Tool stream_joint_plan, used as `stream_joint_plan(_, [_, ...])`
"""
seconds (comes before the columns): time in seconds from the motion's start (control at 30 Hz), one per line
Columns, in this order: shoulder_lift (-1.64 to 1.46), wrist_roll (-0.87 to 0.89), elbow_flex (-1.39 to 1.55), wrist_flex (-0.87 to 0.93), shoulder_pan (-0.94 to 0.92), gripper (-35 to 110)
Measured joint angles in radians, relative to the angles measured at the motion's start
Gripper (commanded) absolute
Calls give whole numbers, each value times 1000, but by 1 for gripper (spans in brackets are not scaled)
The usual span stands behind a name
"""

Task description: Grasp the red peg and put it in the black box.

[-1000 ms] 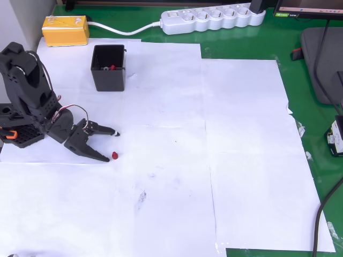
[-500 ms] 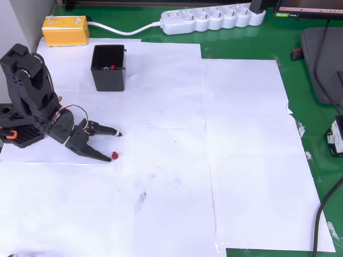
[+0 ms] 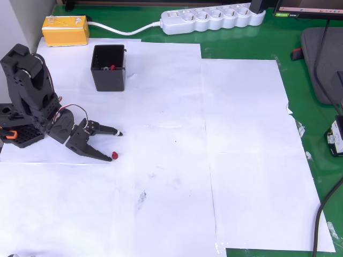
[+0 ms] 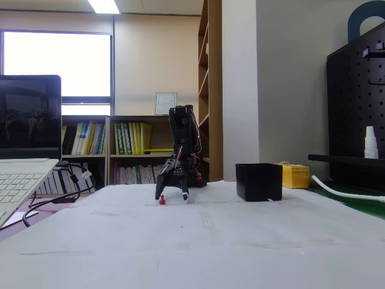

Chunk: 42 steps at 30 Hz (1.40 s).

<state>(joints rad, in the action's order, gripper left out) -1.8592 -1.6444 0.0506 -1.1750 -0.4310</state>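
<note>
So the pincer (image 3: 114,145) is down at the paper with its two fingers spread apart and nothing between them yet. The red peg (image 3: 114,155) lies on the white paper (image 3: 241,160) right at the tip of the lower finger (image 3: 99,153) in the overhead view, touching it or just beside it; I cannot tell which. It sits off the line between the tips, not in the middle of the gap. In the fixed view the peg (image 4: 162,201) stands just under the pincer (image 4: 172,197), by the finger on the picture's left.

As I judge it, the grasp has not been made. What is left is to centre the peg in the gap, close on it, lift it, carry it over and let it go into the black box (image 3: 108,68), which stands well behind the pincer, toward the yellow block (image 3: 65,30). Something small and red already shows inside the box.

The peg is too small to read its long axis from above. In the fixed view it looks upright, narrow end up, though that is a guess.
</note>
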Motion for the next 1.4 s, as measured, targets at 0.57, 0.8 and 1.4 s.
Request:
stream_joint_plan(0.57, [61, 32, 23, 81, -17, 33])
stream_joint_plan(0.8, [66, 20, 67, 146, -18, 37])
stream_joint_plan(1.4, [66, 14, 81, 155, 3, 37])
